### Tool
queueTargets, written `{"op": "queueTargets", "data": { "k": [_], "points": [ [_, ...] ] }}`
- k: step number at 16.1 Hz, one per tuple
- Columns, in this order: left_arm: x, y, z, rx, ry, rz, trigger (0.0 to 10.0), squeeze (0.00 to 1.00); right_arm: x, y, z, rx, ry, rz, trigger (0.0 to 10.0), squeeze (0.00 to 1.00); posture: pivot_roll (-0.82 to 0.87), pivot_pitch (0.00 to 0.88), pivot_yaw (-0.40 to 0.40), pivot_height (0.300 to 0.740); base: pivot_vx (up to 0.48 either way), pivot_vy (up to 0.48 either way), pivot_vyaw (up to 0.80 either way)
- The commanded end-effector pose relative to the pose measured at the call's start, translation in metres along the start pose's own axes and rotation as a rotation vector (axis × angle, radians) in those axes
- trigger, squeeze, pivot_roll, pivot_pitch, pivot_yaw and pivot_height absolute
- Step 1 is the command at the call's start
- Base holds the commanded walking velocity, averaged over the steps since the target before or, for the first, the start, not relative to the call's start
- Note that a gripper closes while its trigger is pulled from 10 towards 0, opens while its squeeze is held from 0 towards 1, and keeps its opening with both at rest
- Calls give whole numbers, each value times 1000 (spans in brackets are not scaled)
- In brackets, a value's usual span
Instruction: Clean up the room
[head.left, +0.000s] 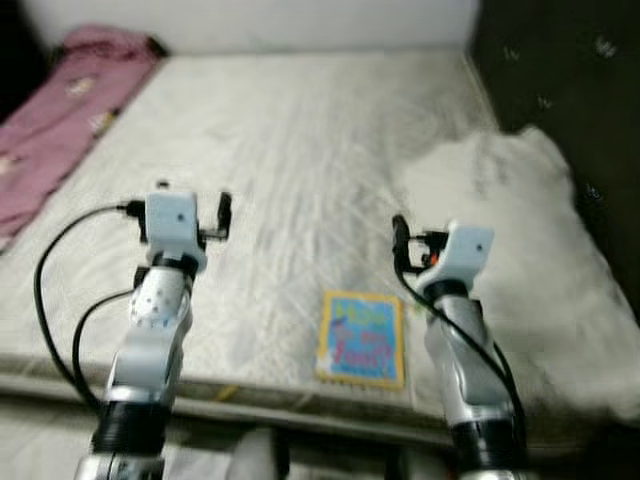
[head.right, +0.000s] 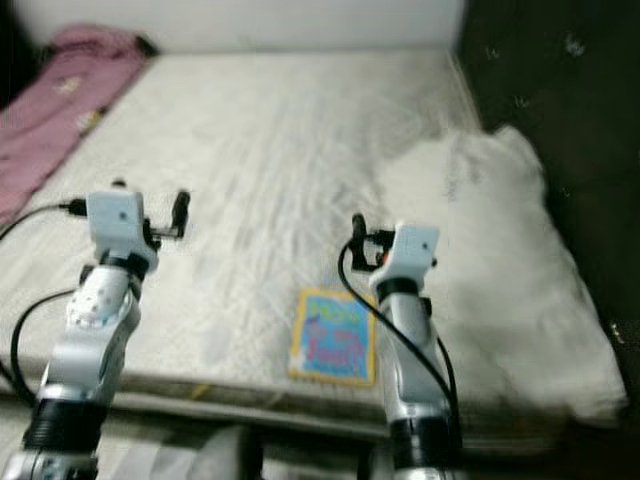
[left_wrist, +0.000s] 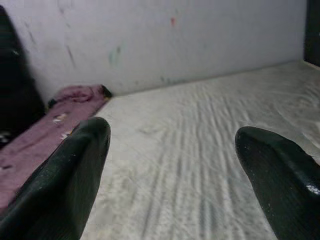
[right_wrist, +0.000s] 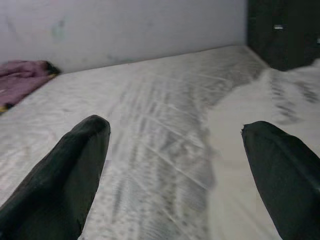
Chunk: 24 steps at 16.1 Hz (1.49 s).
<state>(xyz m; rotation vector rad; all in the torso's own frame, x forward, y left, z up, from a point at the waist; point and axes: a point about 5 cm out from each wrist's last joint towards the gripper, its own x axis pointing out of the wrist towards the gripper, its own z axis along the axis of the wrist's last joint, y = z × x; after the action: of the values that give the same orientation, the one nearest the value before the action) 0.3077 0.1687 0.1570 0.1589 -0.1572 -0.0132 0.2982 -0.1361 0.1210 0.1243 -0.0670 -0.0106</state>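
Note:
A colourful picture book (head.left: 362, 338) with a blue and yellow cover lies flat on the bare mattress (head.left: 300, 150) near its front edge. Both arms are raised over the mattress. My left gripper (left_wrist: 172, 165) hovers open over the left part of the mattress, nothing between its black fingers (left_wrist: 70, 185). My right gripper (right_wrist: 175, 165) is open too, just right of and beyond the book, pointing across the bed. A white fluffy blanket (head.left: 520, 250) is bunched on the right side of the mattress. A pink blanket (head.left: 60, 110) lies along the left edge.
A white wall (left_wrist: 165, 40) runs behind the bed. A dark padded surface (head.left: 560, 70) stands at the right, behind the white blanket. The front edge of the mattress (head.left: 250, 400) is close below my arms.

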Motion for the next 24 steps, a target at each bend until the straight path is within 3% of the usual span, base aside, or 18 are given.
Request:
{"op": "queueTargets", "data": {
  "k": [1,6,11,15,20,24],
  "points": [
    [-5,3,-9,4,41,2,10000,0,-3,4,3,-13,-4,23,10000,0,8,0,91,740,0,0,0],
    [-13,-9,-15,-19,74,-13,10000,0,-7,-5,5,-39,9,-27,10000,0,13,0,52,740,0,0,0],
    [-22,0,-17,-24,94,10,10000,0,-9,-9,2,-42,61,-81,10000,0,25,0,46,740,0,0,0],
    [-20,-6,-13,-43,92,-13,10000,0,-11,-8,5,-42,59,-79,10000,0,22,0,37,740,0,0,-800],
    [-20,-6,-14,-73,103,-13,10000,0,-11,-9,5,-42,64,-83,10000,0,24,0,36,740,0,0,0],
    [-18,-5,-14,-97,109,-12,10000,0,-9,-8,5,-35,70,-87,10000,0,23,0,39,740,0,170,-800]
  ]
}}
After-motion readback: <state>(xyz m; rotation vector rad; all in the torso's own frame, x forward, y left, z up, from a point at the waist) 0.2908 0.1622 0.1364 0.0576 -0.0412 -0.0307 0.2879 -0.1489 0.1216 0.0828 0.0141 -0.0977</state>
